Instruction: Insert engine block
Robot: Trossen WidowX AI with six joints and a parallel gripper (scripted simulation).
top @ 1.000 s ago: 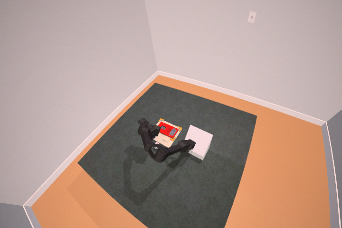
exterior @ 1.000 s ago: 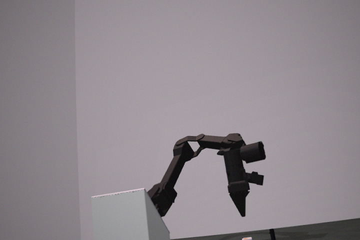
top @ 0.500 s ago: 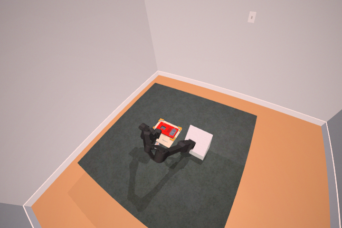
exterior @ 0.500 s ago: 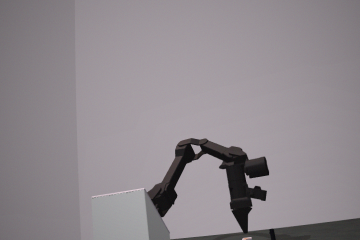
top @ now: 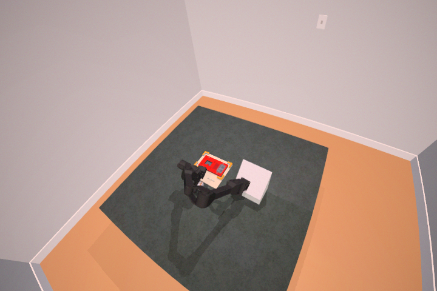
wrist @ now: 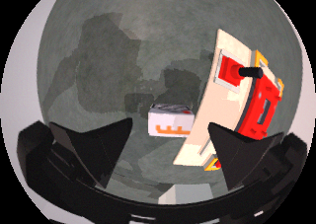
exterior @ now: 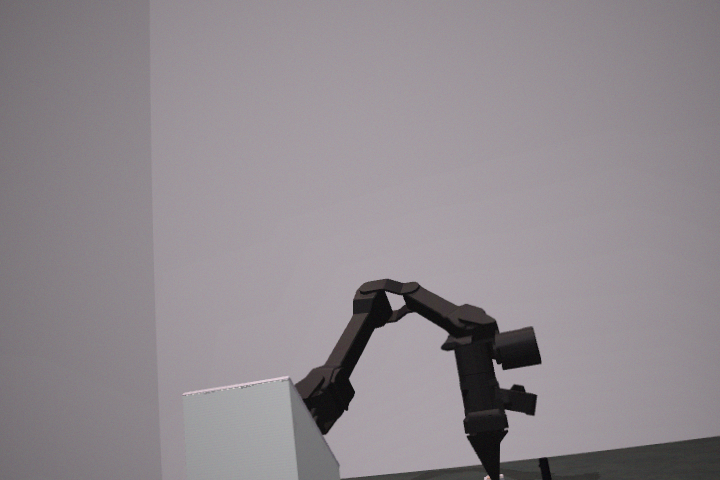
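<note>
The engine block (wrist: pixel 165 121) (top: pixel 201 184), a small whitish block with an orange comb-like mark on one side and a dark grey top, stands on the dark mat against or close beside the cream board's edge. My gripper (wrist: pixel 171 124) (exterior: pixel 495 476) points down and is open and empty. In the wrist view its fingertips lie to either side of the block; the height gap is hard to tell. The red car body (top: pixel 215 169) (wrist: pixel 252 117) lies on the cream board (top: pixel 210 180) (wrist: pixel 209 103), right of the block in the wrist view. A dark opening (top: pixel 209 162) shows in it. The rib cannot be made out.
A black post (wrist: pixel 252 72) (exterior: pixel 544 468) stands up from a red square on the board. Orange corner brackets (top: pixel 206 153) (wrist: pixel 261 58) surround the car body. A white box (top: pixel 255 176) (exterior: pixel 242 435) (wrist: pixel 188 194) stands by the arm's base.
</note>
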